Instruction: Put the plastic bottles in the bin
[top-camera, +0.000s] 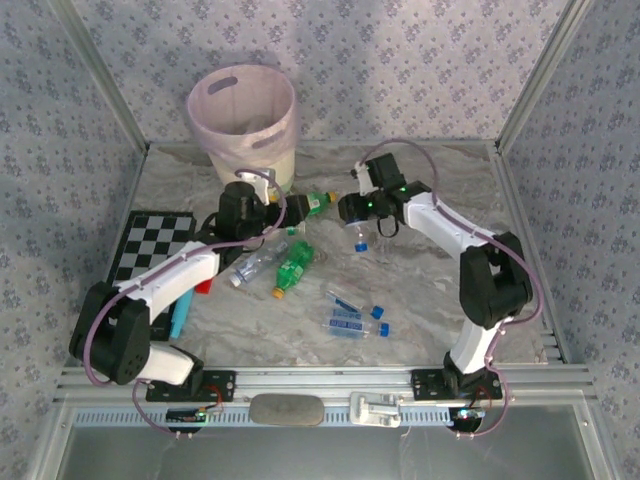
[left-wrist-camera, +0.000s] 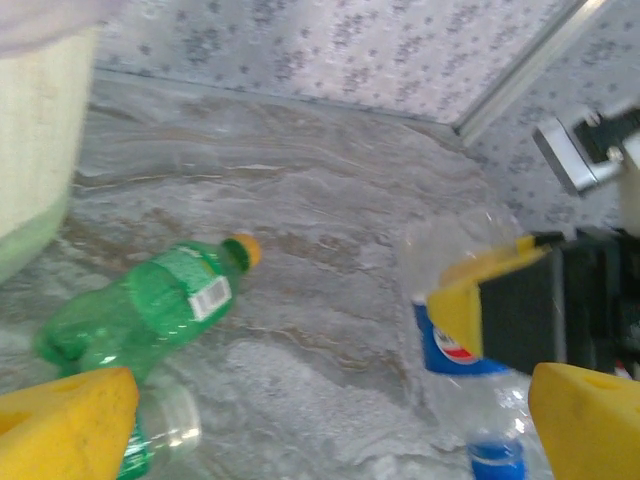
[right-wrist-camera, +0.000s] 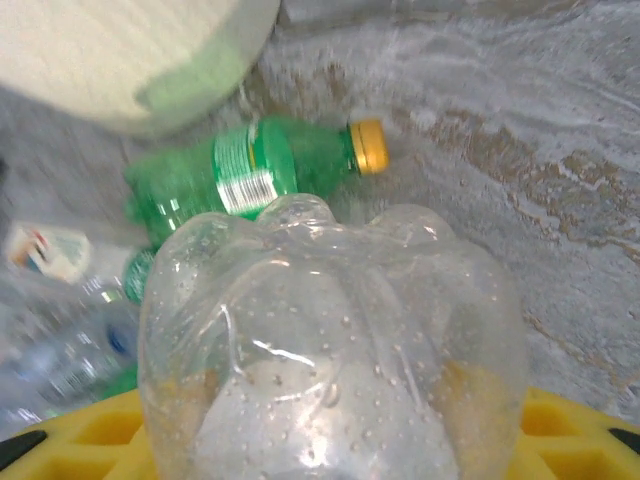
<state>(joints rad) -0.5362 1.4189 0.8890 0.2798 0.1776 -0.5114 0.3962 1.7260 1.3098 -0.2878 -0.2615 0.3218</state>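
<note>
Right tool (top-camera: 360, 218) is clamped on the clear bottle (right-wrist-camera: 330, 340), just right of centre in the top view. In the wrist view the bottle's base faces the lens, with yellow pads (right-wrist-camera: 585, 435) either side of the body. It hangs cap-down; can't tell if the cap is off the surface (top-camera: 440, 200).

Left tool (left-wrist-camera: 322, 425) is wide, nothing in it, held high by the bin (top-camera: 255, 150). A green bottle (left-wrist-camera: 140, 310) lies just ahead of it. Bin is upper left in the top view, against the back wall.

Step in hand, as I read it: pass the bottle to the left tool. How I'd run it:
- The thin wall will likely dent and squirm. Squeeze just enough to hold, and check for swing before travelling.
- Go straight up first. The left tool is higher than the right, so get the bottle level with it before going sideways.
- The path runs left in the frame, over the green bottle to my left arm (top-camera: 180, 270), which sits right in front of the bin. The risk is clipping its wrist or cable. Approach its open jaws from the right.
- Release only with the left tool closed firmly on the bottle.

More bottles (top-camera: 350, 322) lie loose lower centre, so the task is far from done.
</note>
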